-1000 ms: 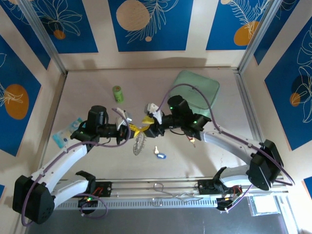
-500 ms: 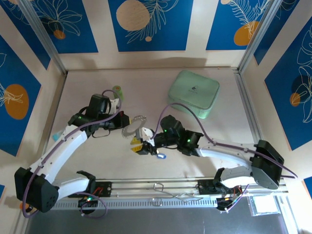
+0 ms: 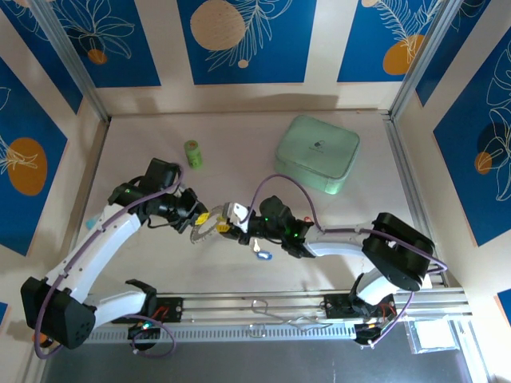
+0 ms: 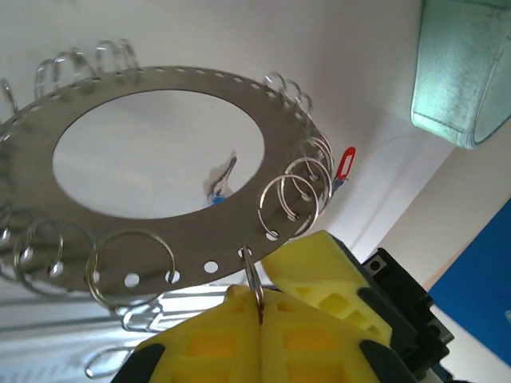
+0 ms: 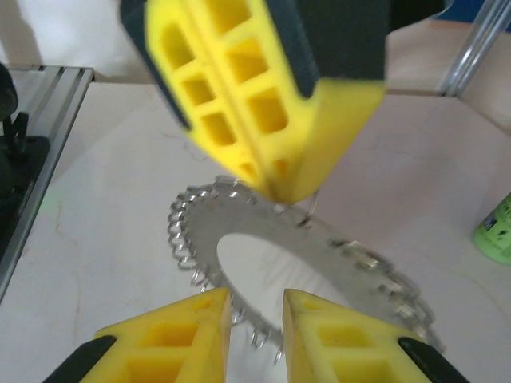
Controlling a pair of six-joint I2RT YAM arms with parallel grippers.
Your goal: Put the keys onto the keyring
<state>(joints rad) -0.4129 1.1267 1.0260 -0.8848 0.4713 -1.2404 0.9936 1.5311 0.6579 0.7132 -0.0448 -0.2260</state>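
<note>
Table [image 3: 144, 144], pale and walled: the floor for everything below.

Box [image 3: 318, 153], mint green: far right, well apart from the work. We judge it parked out of the way.

Left gripper [image 4: 260, 297]: clamped tight on the keyring's [image 4: 200, 239] edge at one small loop. It holds the plate tilted and clear of the table, we judge so that the fringe faces the other arm.

Right gripper [image 5: 251, 299]: just beside the left one at the keyring's rim. Its jaws stand at a narrow gap with fringe loops showing in it. Whether they pinch a loop we cannot tell.

Keyring: flat perforated metal ring with split loops all round, in the air between the two grippers.

Cylinder [image 3: 192, 153], green: upright at the far left, away from both arms.

Blue key [image 3: 261, 254]: lying on the table just below the right wrist, near the keyring but apart from it, not yet threaded.

Red key [image 4: 345, 163]: its tag peeks past the keyring's rim in the left wrist view. What it rests on we cannot tell.

We judge that a loop must be steadied before either key goes on.
</note>
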